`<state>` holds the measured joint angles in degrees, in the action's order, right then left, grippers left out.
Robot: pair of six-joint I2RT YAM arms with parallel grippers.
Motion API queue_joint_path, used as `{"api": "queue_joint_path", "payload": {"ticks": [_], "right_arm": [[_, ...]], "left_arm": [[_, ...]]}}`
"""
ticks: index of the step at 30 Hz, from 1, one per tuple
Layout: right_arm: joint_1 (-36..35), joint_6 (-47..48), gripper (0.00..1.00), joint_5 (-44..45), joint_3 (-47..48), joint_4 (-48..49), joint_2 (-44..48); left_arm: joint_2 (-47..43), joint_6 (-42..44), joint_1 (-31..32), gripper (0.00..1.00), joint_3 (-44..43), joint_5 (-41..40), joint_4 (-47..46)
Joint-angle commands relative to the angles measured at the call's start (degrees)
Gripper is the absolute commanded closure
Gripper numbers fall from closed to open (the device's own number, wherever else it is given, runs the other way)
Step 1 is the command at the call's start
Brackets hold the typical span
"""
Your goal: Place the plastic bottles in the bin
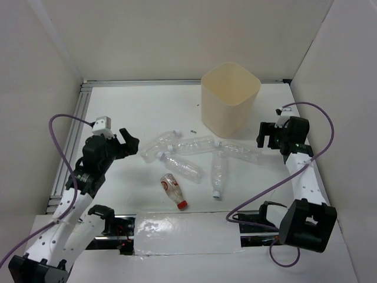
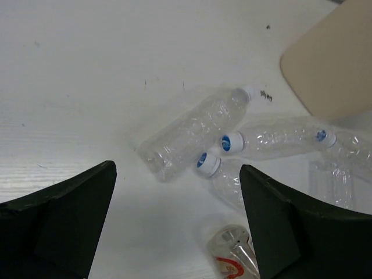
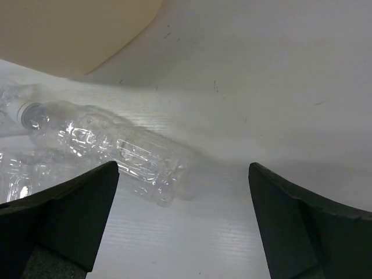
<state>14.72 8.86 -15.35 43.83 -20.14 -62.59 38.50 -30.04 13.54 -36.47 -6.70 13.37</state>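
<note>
Several clear crinkled plastic bottles lie in a loose cluster mid-table, among them a long one (image 1: 197,144), one pointing toward me (image 1: 219,173) and a short red-capped bottle (image 1: 174,190). The cream bin (image 1: 231,97) stands upright behind them. My left gripper (image 1: 129,143) hovers open just left of the cluster. In its wrist view, two white-capped bottles (image 2: 195,131) (image 2: 279,138) lie ahead of the left gripper (image 2: 177,168), with the red-labelled one (image 2: 235,256) near its right finger. My right gripper (image 1: 268,137) is open at the cluster's right end, and a bottle (image 3: 110,148) lies ahead-left of the right gripper (image 3: 183,165).
White walls enclose the table on three sides, and an aluminium rail (image 1: 73,135) runs along the left edge. Purple cables (image 1: 318,118) loop off both arms. The bin's side (image 2: 331,64) (image 3: 75,29) fills a corner of each wrist view.
</note>
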Motion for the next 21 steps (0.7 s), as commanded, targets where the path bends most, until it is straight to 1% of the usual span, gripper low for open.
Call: {"api": "queue_joint_path", "payload": {"ticks": [1, 4, 5, 6, 7, 8, 9, 10, 11, 12, 13, 14, 15, 16, 17, 18, 19, 20, 21], "right_arm": [[0.8, 1.8, 0.01, -1.4, 0.4, -0.2, 2.2], [1.5, 11.7, 0.01, -9.1, 0.9, -4.1, 3.5], [1.5, 14.1, 0.01, -14.1, 0.9, -5.3, 3.5], [1.5, 17.1, 0.17, -16.4, 1.4, -6.4, 3.5], [1.5, 18.6, 0.29, -19.0, 1.4, -8.8, 3.0], [1.5, 22.2, 0.41, -23.7, 2.0, -10.2, 3.0], [1.5, 23.6, 0.52, -25.4, 2.0, -11.2, 2.4], [1.5, 24.3, 0.66, -26.4, 1.2, -11.8, 2.4], [1.5, 25.0, 0.66, -28.0, 0.6, -11.8, 2.4], [0.7, 27.6, 0.64, -28.5, 0.1, -12.5, 2.4], [0.1, 28.9, 0.5, -28.5, -1.0, -13.3, 2.4], [-0.7, 30.2, 0.44, -29.0, -1.6, -13.3, 2.4], [-1.4, 32.7, 0.36, -29.0, -2.3, -13.8, 2.9], [-3.2, 33.8, 0.26, -29.0, -2.8, -13.8, 2.9], [-4.3, 34.5, 0.19, -29.0, -3.4, -14.3, 2.9], [-5.6, 34.6, 0.14, -26.9, -3.4, -13.6, 2.9], [-7.7, 33.4, 0.12, -25.9, -3.4, -13.0, 2.9], [-7.7, 33.4, 0.09, -25.3, -3.4, -12.5, 2.9], [-8.3, 33.4, 0.03, -25.3, -3.4, -12.5, 2.2]], "left_arm": [[2.4, -1.9, -0.3, 0.0, -1.5, 5.9, 1.4], [3.7, -3.6, 0.3, 0.0, -0.2, 8.7, 1.4], [4.3, -4.1, 0.8, 0.0, -0.2, 9.2, 1.4], [4.3, -4.7, 1.4, 0.02, 0.3, 9.8, 1.4], [4.9, -4.7, 1.4, 0.04, 0.3, 9.8, 0.9], [4.9, -4.7, 2.1, 0.07, 0.3, 10.3, 0.9], [5.6, -4.7, 2.8, 0.23, 0.3, 10.3, 0.9], [6.6, -4.1, 2.8, 0.35, 0.3, 10.3, 0.9], [7.2, -4.1, 3.5, 0.46, 0.3, 10.3, 0.9], [8.7, -3.5, 4.3, 0.65, -0.4, 11.1, 0.9], [9.7, -2.4, 4.8, 0.68, -0.4, 11.6, 0.9], [10.7, -1.6, 5.4, 0.68, -1.4, 12.1, 0.9], [11.8, 0.1, 5.9, 0.63, -1.9, 12.7, 0.9], [13.0, 1.0, 7.4, 0.53, -3.0, 13.2, 0.9], [15.4, 2.1, 8.2, 0.25, -3.6, 13.2, 1.5], [16.7, 3.1, 9.1, 0.17, -4.1, 13.7, 1.5], [18.0, 4.6, 11.5, 0.12, -5.8, 12.2, 2.8], [19.2, 5.3, 12.6, 0.08, -6.6, 10.9, 3.3], [21.2, 5.9, 13.7, 0.08, -7.2, 9.4, 3.3]]}}
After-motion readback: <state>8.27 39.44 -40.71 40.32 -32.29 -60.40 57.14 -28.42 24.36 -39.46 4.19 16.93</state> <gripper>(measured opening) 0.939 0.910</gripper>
